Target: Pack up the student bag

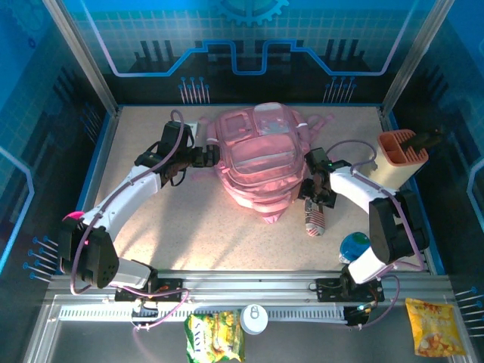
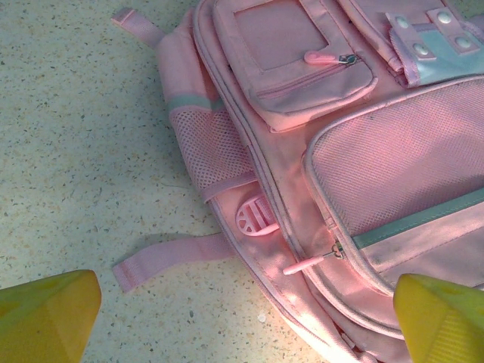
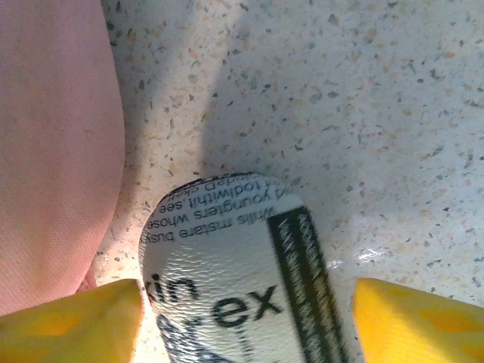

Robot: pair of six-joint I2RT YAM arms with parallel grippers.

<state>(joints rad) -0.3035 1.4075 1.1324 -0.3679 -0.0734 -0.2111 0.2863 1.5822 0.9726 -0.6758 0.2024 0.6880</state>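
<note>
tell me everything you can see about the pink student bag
The student bag is a soft pink fabric backpack lying front up in the middle of the speckled table. Its paler front pockets have zips that look shut, with pink pulls. A mesh side pocket, round buckle and loose strap show along one side.

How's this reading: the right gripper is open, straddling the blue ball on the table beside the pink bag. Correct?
Not the blue ball. The right gripper is open and straddles the white printed packet on the table beside the student bag, as the right wrist view shows. The blue ball lies apart, nearer that arm's base.
</note>
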